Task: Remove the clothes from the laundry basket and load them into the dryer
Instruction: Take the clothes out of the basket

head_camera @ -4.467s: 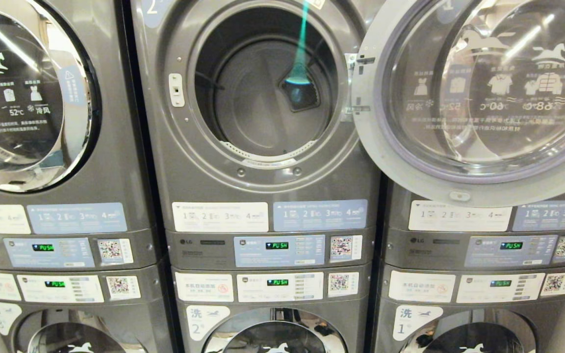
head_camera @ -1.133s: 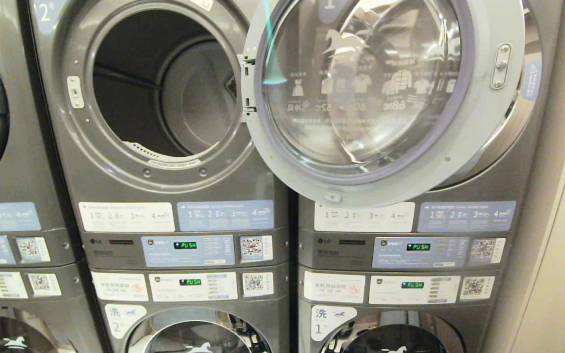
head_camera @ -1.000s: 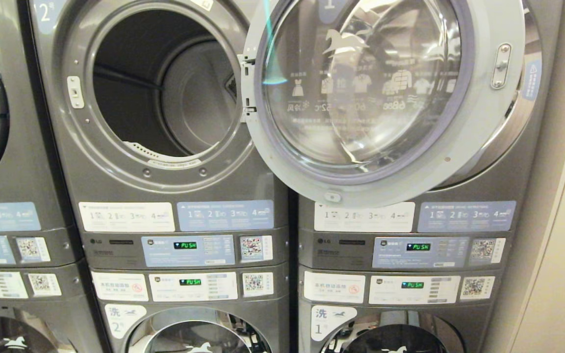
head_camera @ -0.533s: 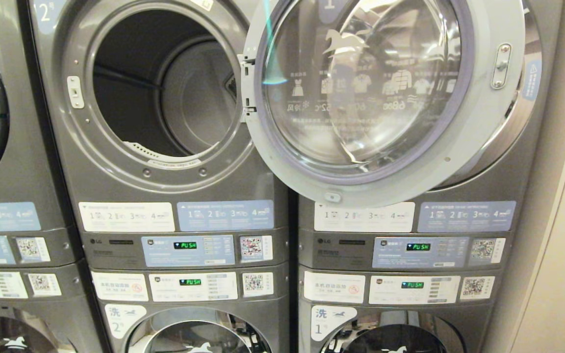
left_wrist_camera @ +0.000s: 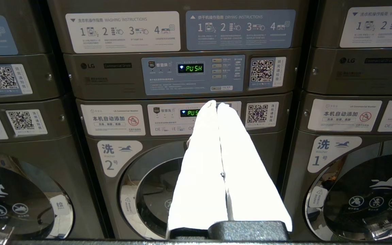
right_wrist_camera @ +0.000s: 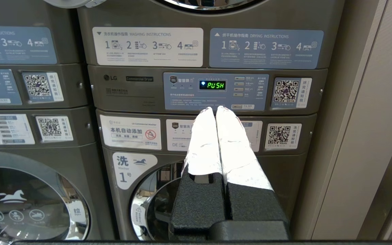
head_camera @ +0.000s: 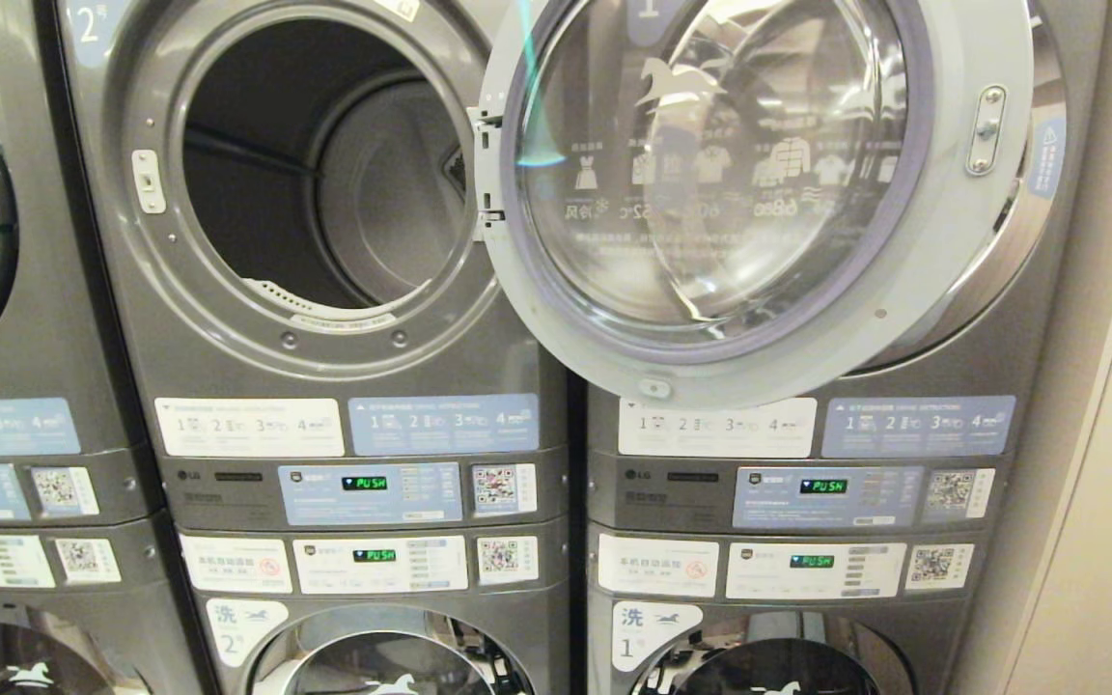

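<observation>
Directly ahead of the robot stands a wall of grey stacked laundry machines, each with a dryer above and a washer below. Neither arm appears in the head view, and no laundry basket or clothes can be seen in any view. The left gripper (left_wrist_camera: 216, 103), seen from its own wrist camera, has its two white-wrapped fingers pressed together with nothing between them; it points at the front of the stack numbered 2, its tips lying over the washer control panel (left_wrist_camera: 196, 117), with the round washer door (left_wrist_camera: 155, 190) below the tips and the dryer control panel (left_wrist_camera: 192, 75), showing a green "PUSH" display, above them. The right gripper (right_wrist_camera: 215, 109) is likewise clenched and empty, white fingers touching along their length; it faces the stack numbered 1, with that dryer's lit display (right_wrist_camera: 212, 85) just above its tips and a beige wall (right_wrist_camera: 369, 119) off to its right side. Higher up, above both grippers, the head view shows the open dryer (head_camera: 324, 174) of stack 2: its round mouth is uncovered and the dark drum inside holds no clothing that can be seen. Its glass door (head_camera: 749, 193) is swung out to the right on its hinge and hangs in front of the neighbouring dryer of stack 1.
</observation>
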You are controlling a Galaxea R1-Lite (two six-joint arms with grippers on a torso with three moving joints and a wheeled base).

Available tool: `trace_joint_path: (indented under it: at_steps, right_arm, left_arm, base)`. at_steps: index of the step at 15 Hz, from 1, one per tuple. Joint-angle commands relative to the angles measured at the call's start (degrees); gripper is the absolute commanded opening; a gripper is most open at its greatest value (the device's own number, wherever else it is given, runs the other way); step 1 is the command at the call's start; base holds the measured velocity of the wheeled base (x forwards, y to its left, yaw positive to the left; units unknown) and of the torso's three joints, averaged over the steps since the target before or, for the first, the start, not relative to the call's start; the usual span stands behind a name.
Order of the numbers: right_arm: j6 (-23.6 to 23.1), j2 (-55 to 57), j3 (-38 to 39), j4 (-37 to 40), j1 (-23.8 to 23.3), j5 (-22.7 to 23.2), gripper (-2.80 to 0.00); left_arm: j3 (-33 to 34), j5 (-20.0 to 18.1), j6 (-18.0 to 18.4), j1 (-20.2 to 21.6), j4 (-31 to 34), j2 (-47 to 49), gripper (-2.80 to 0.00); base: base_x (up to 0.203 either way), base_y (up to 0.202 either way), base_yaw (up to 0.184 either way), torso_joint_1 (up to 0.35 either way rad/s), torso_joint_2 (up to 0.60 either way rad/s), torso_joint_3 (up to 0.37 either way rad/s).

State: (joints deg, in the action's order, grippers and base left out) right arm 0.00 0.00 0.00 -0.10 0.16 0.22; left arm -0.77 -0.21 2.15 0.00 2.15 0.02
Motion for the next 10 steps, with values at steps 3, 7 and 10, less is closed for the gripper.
trace_joint_path:
  at_steps: [3,7,10]
  right_arm:
    - [0.0,0.0,0.0,0.0,0.0,0.0,-2.8]
    - [0.0,0.0,0.0,-0.1,0.0,0.0,-2.8]
    - [0.0,0.0,0.0,0.0,0.0,0.0,-2.8]
  left_arm:
    - [0.0,0.3,-1.3,0.0,0.0,-0.1,-2.8]
    - [0.1,0.3,-1.6,0.0,-0.3,-0.1,-2.8]
    - [0.1,0.3,-1.6,0.1,-0.4,-0.1,-2.8]
  base:
    - [0.0,0.0,0.0,0.0,0.0,0.0]
    - [0.0,0.0,0.0,0.0,0.0,0.0]
    - [0.0,0.0,0.0,0.0,0.0,0.0]
